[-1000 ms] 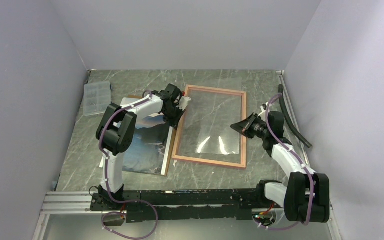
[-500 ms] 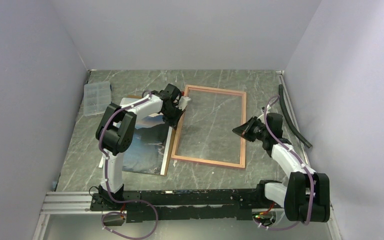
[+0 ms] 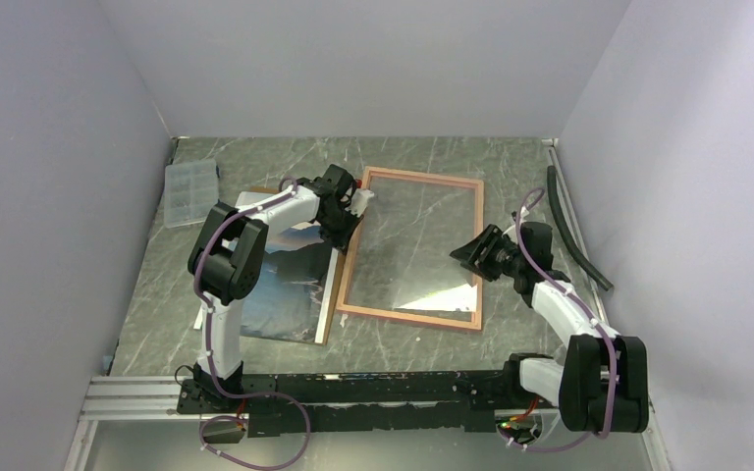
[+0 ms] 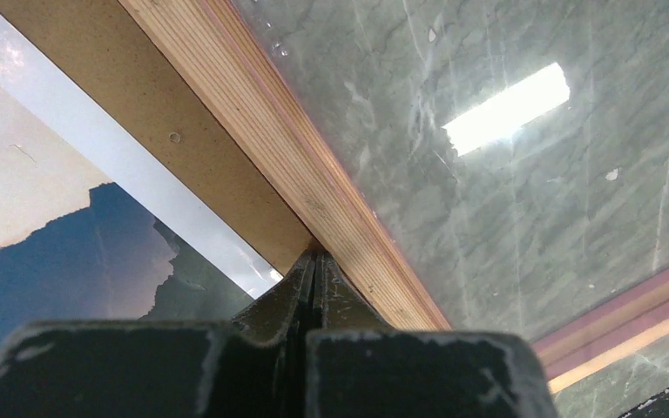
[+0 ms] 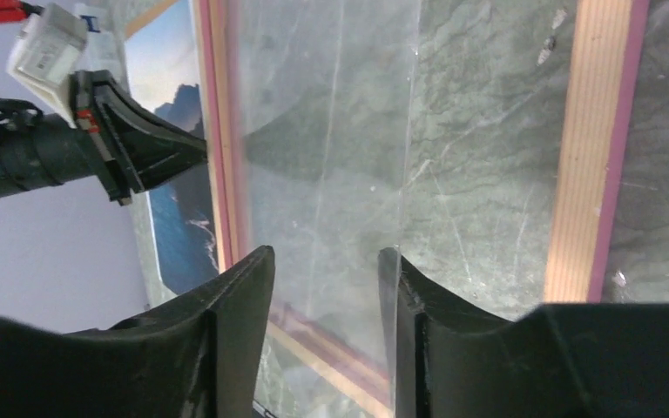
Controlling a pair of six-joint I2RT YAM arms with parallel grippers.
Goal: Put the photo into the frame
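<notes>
the photo (image 3: 290,285) lies flat just left of the frame (image 3: 411,179), long axis front-to-back, nearest the left claw (image 4: 314,266), pinched together at the frame's left edge, while the right claw (image 5: 327,261) stands parted over the pane (image 3: 412,235).

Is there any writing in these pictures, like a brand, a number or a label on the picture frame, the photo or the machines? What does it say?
No text can be read in any view.
The frame: plain wood and pink rails, no lettering.
The photo: mountains and water, no caption.
White connector block: no legible marking; the blue-and-white patch beside it is too blurred to read.
Clear organiser box: no label visible.
</notes>
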